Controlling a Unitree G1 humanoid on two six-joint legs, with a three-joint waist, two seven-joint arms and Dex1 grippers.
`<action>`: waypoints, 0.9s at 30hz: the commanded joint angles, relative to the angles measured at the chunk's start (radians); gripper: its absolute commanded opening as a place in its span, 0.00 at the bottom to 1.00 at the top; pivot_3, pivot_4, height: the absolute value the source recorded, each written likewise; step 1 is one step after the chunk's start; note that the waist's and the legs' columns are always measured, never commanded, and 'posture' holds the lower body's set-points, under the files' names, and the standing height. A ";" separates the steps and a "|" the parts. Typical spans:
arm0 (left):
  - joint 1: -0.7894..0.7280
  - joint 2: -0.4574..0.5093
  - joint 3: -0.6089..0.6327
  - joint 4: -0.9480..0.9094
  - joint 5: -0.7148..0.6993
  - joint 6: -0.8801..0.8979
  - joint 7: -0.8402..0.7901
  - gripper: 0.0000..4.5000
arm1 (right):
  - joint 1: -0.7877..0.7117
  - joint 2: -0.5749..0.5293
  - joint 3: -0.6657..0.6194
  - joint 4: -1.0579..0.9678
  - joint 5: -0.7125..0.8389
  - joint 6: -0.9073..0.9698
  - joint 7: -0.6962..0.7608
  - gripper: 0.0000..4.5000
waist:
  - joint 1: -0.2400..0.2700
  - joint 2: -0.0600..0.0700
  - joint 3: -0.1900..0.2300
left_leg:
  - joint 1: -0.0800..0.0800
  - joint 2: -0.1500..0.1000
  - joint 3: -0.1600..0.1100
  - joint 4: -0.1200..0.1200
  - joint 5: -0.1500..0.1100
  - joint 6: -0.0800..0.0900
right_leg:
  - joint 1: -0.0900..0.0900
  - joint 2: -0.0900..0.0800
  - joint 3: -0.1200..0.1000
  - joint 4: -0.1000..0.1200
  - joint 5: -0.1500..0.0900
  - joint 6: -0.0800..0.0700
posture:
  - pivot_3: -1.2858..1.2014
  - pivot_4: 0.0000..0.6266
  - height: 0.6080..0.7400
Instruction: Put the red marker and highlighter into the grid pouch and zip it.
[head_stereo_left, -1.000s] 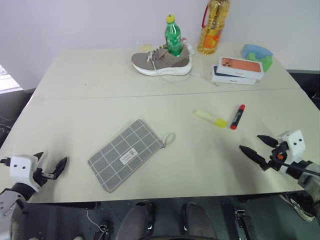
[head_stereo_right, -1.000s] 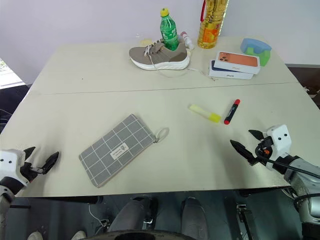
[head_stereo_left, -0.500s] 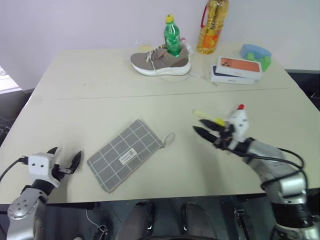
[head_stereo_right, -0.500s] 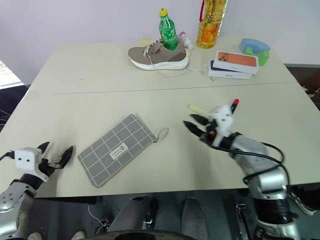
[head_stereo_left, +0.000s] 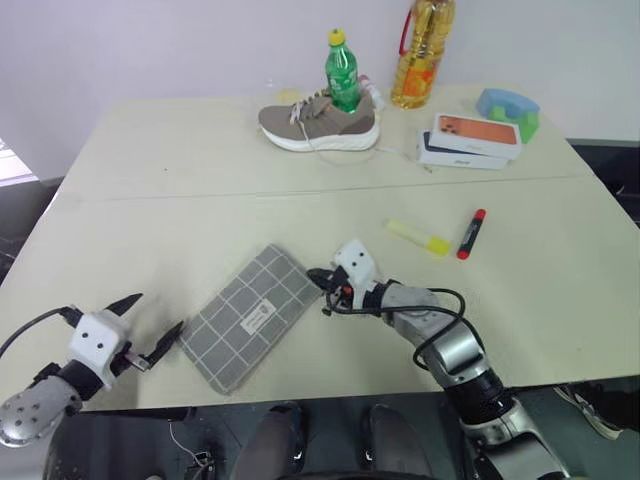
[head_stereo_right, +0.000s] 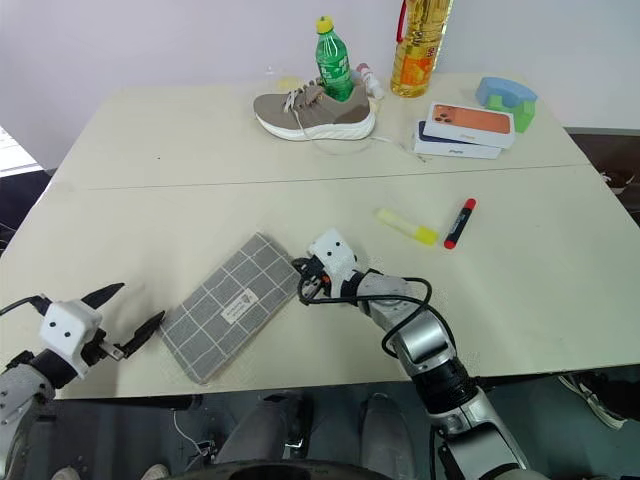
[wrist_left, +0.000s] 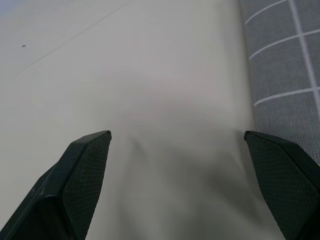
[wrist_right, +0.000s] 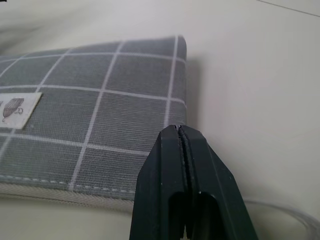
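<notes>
A: Where does the right gripper (head_stereo_right: 303, 281) sit against the pouch (head_stereo_right: 232, 303)?

B: Its tips are at the pouch's near-right corner, the zipper end, with the fingers pressed together. In the right wrist view the cord loop (wrist_right: 272, 210) lies just beside the fingertips (wrist_right: 186, 165), so I judge it is at the pull, but I can't tell whether it has any cord pinched.

A: And the pouch's long axis?

B: It runs diagonally away from that gripper, toward the left gripper (head_stereo_left: 150, 323). That one has its fingers wide apart, nothing in them, just short of the pouch's far corner; the grid fabric shows beside one finger in its wrist view.

A: The pens?

B: The marker (head_stereo_left: 471, 233) and highlighter (head_stereo_left: 418, 236) lie side by side, well apart from the right gripper, behind it on its own side. The right arm is nearer to them.

A: So the next move?

B: Probably pulling the zipper along that diagonal while the left pins the far end.
</notes>
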 joint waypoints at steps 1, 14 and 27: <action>0.059 0.027 0.032 -0.092 -0.017 -0.029 -0.045 1.00 | -0.013 0.021 0.010 -0.006 0.000 -0.013 0.021 0.01 | -0.002 0.000 0.000 | 0.000 0.000 0.000 -0.001 0.000 -0.001 | 0.000 0.000 0.000 0.000 0.000 0.000 | 0.52 0.24 1.00; 0.204 0.145 -0.123 -0.177 0.162 -0.331 -0.236 1.00 | -0.011 0.050 0.003 0.067 -0.053 0.053 -0.029 0.01 | -0.003 -0.002 -0.001 | 0.004 0.001 0.000 -0.005 0.000 -0.004 | 0.001 0.001 0.000 0.000 -0.002 -0.005 | 0.52 0.24 1.00; 0.019 0.249 -0.179 -0.003 0.180 -0.430 -0.240 1.00 | -0.001 0.057 0.006 0.069 -0.071 0.053 -0.048 0.01 | 0.001 -0.002 -0.002 | 0.006 0.002 0.000 -0.005 0.002 -0.003 | 0.002 0.002 0.000 0.001 -0.001 -0.002 | 0.52 0.24 1.00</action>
